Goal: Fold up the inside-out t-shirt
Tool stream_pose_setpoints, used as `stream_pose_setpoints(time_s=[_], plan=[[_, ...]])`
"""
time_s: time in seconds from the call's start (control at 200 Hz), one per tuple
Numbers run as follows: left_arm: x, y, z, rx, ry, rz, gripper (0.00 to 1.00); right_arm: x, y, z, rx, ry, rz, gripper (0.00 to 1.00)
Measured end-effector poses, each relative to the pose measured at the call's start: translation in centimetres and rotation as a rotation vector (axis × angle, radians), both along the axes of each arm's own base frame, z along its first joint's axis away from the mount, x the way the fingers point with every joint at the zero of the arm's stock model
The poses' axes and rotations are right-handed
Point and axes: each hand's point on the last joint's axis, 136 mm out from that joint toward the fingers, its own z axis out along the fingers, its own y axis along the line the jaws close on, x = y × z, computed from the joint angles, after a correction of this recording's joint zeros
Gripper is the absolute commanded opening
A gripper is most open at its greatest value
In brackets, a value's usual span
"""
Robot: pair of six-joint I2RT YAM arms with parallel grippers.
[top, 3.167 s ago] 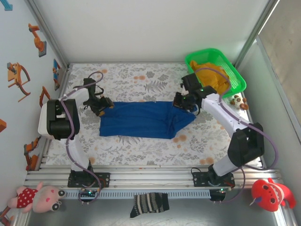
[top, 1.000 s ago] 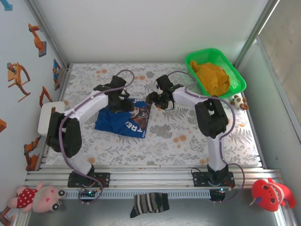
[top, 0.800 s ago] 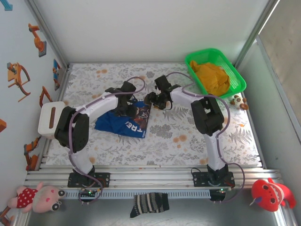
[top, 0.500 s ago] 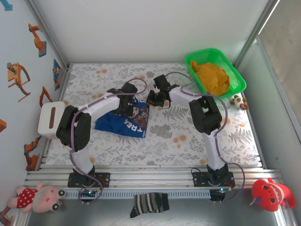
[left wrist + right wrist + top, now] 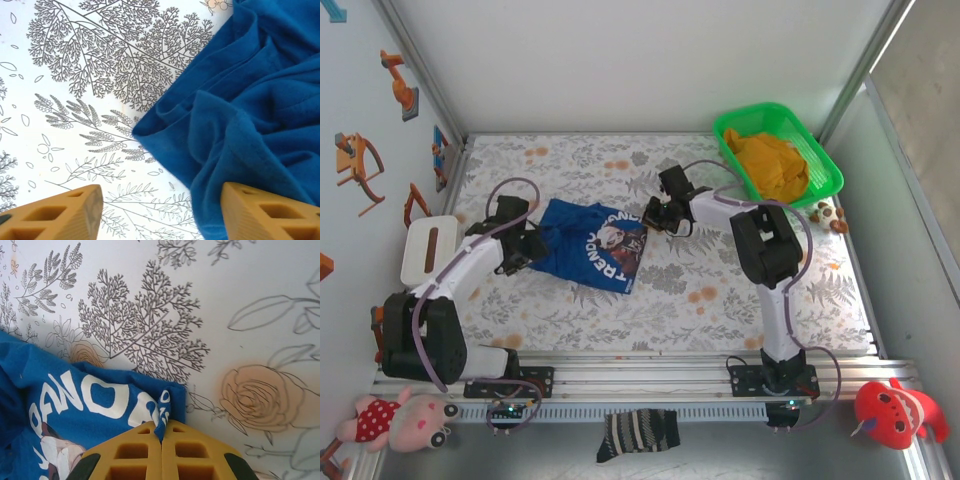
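Observation:
The inside-out t-shirt (image 5: 588, 245) lies crumpled at the table's middle left, royal blue with white lettering and a printed picture facing up. My right gripper (image 5: 655, 215) is at its far right corner. In the right wrist view the gripper (image 5: 162, 432) is shut on a small upright fold of the t-shirt (image 5: 85, 400) next to the white letters. My left gripper (image 5: 520, 248) is at the shirt's left edge. In the left wrist view it (image 5: 165, 215) stands open, and the blue cloth (image 5: 250, 100) lies slack between the fingers, close to the right fingertip (image 5: 265, 215).
A green basket (image 5: 818, 142) holding a mustard-yellow garment (image 5: 775, 160) stands at the back right corner. Small brown objects (image 5: 828, 215) lie beside it. The floral table cover (image 5: 720, 290) is bare to the right of and in front of the shirt. A striped sock (image 5: 638, 433) hangs off the front rail.
My left gripper has opened and drawn back left, from over the shirt's middle to its left edge. The shirt now shows more of its print. My right gripper has shut on the shirt's corner.

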Motion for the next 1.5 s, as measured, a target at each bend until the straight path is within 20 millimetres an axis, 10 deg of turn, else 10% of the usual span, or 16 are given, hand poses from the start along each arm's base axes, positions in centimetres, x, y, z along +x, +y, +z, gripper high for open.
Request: stream_pose_setpoints(time_s=[0.16,0.366,0.706,0.776,0.931,1.042,1.272,1.497], plan=[[2.6,-2.1,3.3,-0.026,-0.094,-0.094,0.71,-0.5,-0.4,0.0,-0.006,-0.004,-0.006,0.0],[7.6,-10.5,9.2,0.04,-0.255,-0.42,0.73,-0.5,-0.5,-0.2,-0.006,-0.005,-0.01,0.0],[8.3,-17.1,0.9,0.251,-0.08,-0.709,0.74,-0.8,-0.7,-0.1,-0.003,-0.004,-0.016,0.0],[8.7,-16.7,-0.4,0.297,-0.049,-0.705,0.64,-0.9,-0.7,-0.1,-0.004,-0.003,-0.016,0.0],[11.5,-15.8,-0.3,0.345,-0.056,-0.653,0.04,-1.7,-1.4,-0.2,-0.016,-0.001,-0.022,0.0],[15.3,-14.6,1.7,0.308,-0.11,-0.574,0.0,-3.0,-2.6,-0.1,-0.043,0.002,-0.036,0.0],[22.8,-10.8,5.8,0.126,-0.217,-0.403,0.65,-5.6,-5.2,0.2,-0.082,0.008,-0.101,0.0],[17.2,-10.5,6.0,-0.06,-0.177,-0.342,0.72,-6.1,-6.2,0.3,-0.098,-0.008,-0.141,0.0]])
